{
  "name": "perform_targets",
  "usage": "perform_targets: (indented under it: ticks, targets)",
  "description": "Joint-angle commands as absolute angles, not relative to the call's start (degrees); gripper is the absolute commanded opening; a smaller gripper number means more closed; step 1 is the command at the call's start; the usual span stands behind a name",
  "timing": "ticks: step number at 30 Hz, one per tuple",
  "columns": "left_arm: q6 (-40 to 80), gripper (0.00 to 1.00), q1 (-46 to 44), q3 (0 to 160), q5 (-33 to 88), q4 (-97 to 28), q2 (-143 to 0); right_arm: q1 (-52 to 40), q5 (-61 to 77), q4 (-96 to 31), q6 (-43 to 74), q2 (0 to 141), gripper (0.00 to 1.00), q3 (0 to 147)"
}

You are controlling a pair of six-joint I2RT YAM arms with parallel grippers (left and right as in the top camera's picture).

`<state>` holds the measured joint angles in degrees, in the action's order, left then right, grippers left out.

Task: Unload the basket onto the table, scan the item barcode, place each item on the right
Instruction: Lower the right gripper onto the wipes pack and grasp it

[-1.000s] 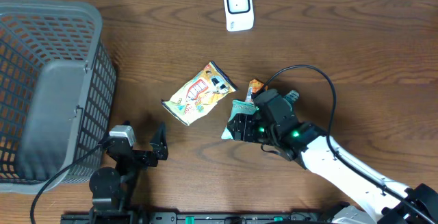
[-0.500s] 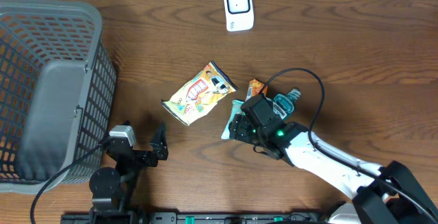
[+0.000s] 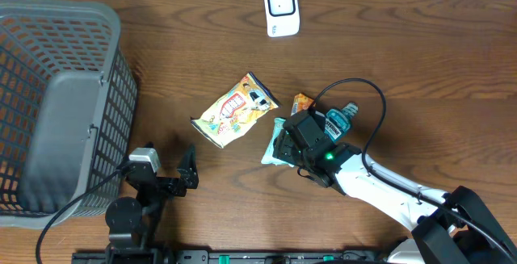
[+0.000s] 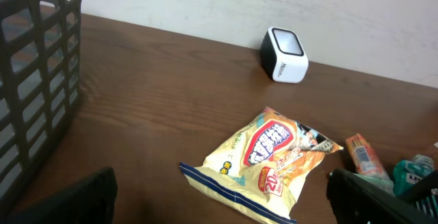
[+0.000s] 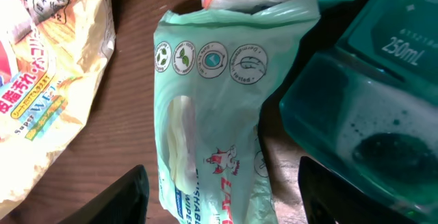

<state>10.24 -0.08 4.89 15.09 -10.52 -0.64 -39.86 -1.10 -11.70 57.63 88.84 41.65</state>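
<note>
A pale green wipes pack (image 5: 212, 135) lies flat on the table between a yellow snack bag (image 5: 48, 80) and a teal bottle (image 5: 369, 94). My right gripper (image 5: 226, 203) hangs over it, open, with one finger on each side of the pack and a small gap at both sides. From overhead only the pack's (image 3: 270, 156) left edge shows under the right gripper (image 3: 283, 147). The white barcode scanner (image 3: 282, 9) stands at the table's far edge. My left gripper (image 3: 167, 161) rests open near the front edge with nothing between its fingers.
An orange packet (image 3: 301, 102) lies just beyond the wipes, beside the teal bottle (image 3: 338, 121). The snack bag (image 3: 236, 111) sits left of them. A large grey mesh basket (image 3: 56, 111) fills the left side of the table.
My right gripper has shifted a little left over the wipes pack, uncovering more of the teal bottle, and its jaws have narrowed. The left arm has not moved.
</note>
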Motion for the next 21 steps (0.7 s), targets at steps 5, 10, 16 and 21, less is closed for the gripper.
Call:
perform_targets:
  ticks: [5,10,16,21]
  targets:
    - [9.7,0.98,-0.3,3.7,15.8,-11.5,-0.2,-40.1,-4.9,-10.9,59.4,90.8,0.63,42.7]
    - [9.7,0.98,-0.2,3.7,15.8,-11.5,-0.2,-40.0,-4.8,-9.2,59.8,93.9,0.61,42.7]
    - [9.7,0.98,-0.2,3.7,15.8,-11.5,-0.2,-39.9,-4.0,-8.4,59.8,95.6,0.42,42.7]
    - [9.7,0.98,-0.3,3.7,15.8,-11.5,-0.2,-39.9,-3.2,-8.8,59.8,95.3,0.3,42.8]
